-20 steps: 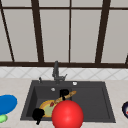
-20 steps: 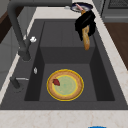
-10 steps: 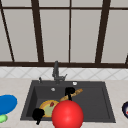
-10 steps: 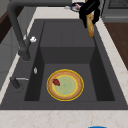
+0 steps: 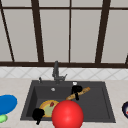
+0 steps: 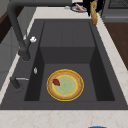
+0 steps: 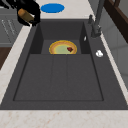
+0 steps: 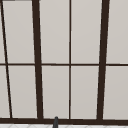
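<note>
While looking at the sink (image 5: 28, 100) from the front, noting the right robot hand (image 5: 76, 89) hanging above the basin with fingers curled round a bread stick (image 5: 80, 92), gripping it near the middle and leaving both ends free, slanting up to the right. Confirming the same from the left side, with the robot hand (image 6: 87, 5) and bread stick (image 6: 93, 11) sitting over the far rim, close to the desk (image 6: 111, 50). Recording the left robot hand (image 5: 38, 114) idling at the front left corner of the sink, beside a red ball (image 5: 67, 115), and not being able to tell its grip. Logging a yellow-rimmed plate (image 6: 65, 85) lying flat in the basin with a small red scrap on it, well apart from the bread stick, and a blue dish (image 5: 7, 103) resting on the desk at the left. Judging good handling here as holding the grasp firm, carrying both free ends level, and staying clear of the faucet (image 5: 56, 72) and the sink walls. Finding no brand, label or writing readable anywhere.
</note>
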### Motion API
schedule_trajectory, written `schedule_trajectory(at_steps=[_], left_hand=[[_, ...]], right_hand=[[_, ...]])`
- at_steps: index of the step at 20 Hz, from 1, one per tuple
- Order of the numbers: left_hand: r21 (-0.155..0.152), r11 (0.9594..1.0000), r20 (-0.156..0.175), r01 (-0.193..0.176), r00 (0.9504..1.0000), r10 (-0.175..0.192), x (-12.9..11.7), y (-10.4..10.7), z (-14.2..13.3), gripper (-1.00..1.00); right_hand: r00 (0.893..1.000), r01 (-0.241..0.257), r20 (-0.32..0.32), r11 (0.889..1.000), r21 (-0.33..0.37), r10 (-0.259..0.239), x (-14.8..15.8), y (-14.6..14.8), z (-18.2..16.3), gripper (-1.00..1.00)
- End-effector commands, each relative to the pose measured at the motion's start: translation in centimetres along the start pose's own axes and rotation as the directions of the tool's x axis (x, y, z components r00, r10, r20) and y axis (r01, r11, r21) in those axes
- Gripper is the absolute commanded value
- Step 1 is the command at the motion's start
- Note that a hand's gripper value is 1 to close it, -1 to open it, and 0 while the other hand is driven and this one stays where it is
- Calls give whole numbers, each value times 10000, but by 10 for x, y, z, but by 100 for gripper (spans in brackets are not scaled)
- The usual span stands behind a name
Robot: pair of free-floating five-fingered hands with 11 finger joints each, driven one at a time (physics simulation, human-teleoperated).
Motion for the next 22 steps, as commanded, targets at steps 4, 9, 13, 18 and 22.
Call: schedule_trajectory(at_steps=[4,9,13,18,22], left_hand=[[0,10000,0,0,10000,0,0,0,0,0],[0,10000,0,0,10000,0,0,0,0,0],[0,10000,0,0,10000,0,0,0,0,0],[0,10000,0,0,10000,0,0,0,0,0],[0,10000,0,0,10000,0,0,0,0,0]], right_hand=[[10000,-6,77,9974,-720,11,-37,-7,37,100],[9999,11,126,9948,-1015,2,-65,-8,62,100],[9998,140,136,9947,-1023,-126,-89,-11,80,100],[9997,229,126,9943,-1037,-217,-117,-17,105,100],[9997,240,107,9941,-1056,-230,-142,-21,122,100]])
